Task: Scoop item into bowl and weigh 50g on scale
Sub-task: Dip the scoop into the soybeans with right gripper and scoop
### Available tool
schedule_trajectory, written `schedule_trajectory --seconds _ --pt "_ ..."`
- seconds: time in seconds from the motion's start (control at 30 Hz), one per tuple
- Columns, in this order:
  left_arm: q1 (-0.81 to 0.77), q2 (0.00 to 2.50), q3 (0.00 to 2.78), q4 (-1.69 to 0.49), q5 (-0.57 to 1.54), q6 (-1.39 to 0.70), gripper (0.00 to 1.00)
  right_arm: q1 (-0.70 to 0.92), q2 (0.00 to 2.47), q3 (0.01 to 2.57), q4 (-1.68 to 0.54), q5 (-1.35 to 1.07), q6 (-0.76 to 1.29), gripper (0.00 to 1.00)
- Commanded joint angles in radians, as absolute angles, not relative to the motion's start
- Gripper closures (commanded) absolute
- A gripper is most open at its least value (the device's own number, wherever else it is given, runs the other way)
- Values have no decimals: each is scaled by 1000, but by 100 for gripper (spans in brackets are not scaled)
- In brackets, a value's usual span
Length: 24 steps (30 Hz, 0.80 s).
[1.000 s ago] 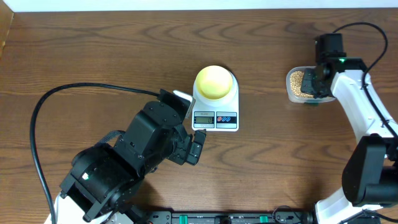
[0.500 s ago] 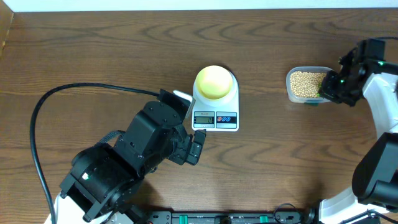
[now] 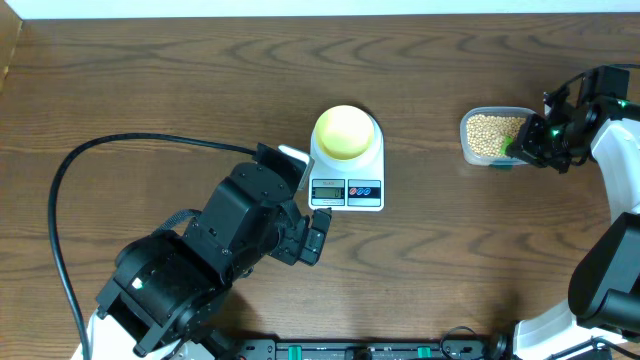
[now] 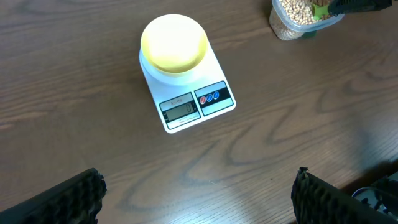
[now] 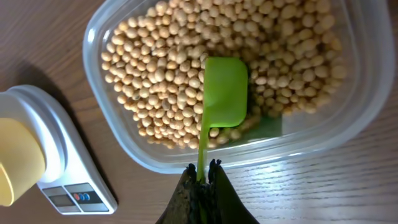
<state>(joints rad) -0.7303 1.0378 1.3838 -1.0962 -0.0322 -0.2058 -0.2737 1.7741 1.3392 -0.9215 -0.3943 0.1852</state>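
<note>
The tan-yellow beans (image 5: pixel 161 81) fill a clear plastic tub (image 3: pixel 490 135) at the right of the table. My right gripper (image 5: pixel 204 169) is shut on the handle of a green scoop (image 5: pixel 224 92) whose empty bowl rests over the beans; it sits at the tub's right side (image 3: pixel 535 140). The pale yellow bowl (image 3: pixel 345 130) stands empty on the white scale (image 3: pixel 347 190), also in the left wrist view (image 4: pixel 174 43). My left gripper (image 4: pixel 196 199) is open and empty above bare wood, near the scale's front-left (image 3: pixel 318 228).
A black cable (image 3: pixel 70 180) loops over the table's left side. The tub (image 4: pixel 298 15) shows at the top right of the left wrist view. The scale's edge (image 5: pixel 56 155) lies left of the tub.
My right arm swung from above the tub out to its right side, uncovering the beans, then shifted slightly. The left arm, scale and bowl stayed still.
</note>
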Motion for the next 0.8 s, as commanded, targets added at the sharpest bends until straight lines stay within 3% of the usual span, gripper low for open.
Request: schedule_trajectory --seconds 0.0,0.77 --pt "-731 1031 1400 -1099 -34 -193 2 -290 1787 1328 -906 -452 147 99" --pt "-731 1031 1400 -1099 -34 -193 2 -480 1911 1276 -792 -882 19 99"
